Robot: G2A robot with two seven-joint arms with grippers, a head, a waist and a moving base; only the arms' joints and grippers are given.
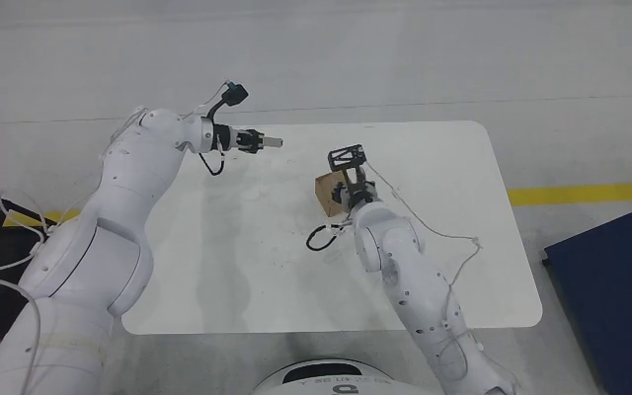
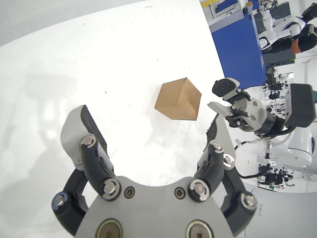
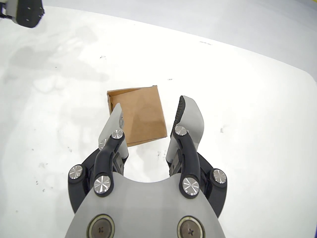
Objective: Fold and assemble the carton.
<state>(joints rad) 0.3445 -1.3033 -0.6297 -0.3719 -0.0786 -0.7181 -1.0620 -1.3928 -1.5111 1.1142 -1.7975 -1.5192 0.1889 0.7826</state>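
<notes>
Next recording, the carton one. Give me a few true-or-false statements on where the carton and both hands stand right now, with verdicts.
1. The carton rests on the white table. True.
2. The left hand is shut on the carton. False: it is open, holds nothing and is well away from the carton.
3. The right hand is open. True.
4. Two cartons lie on the table. False: there is only one.
5. The right hand is closer to the carton than the left hand. True: it is right beside the carton, though the left wrist view shows a gap between them.
</notes>
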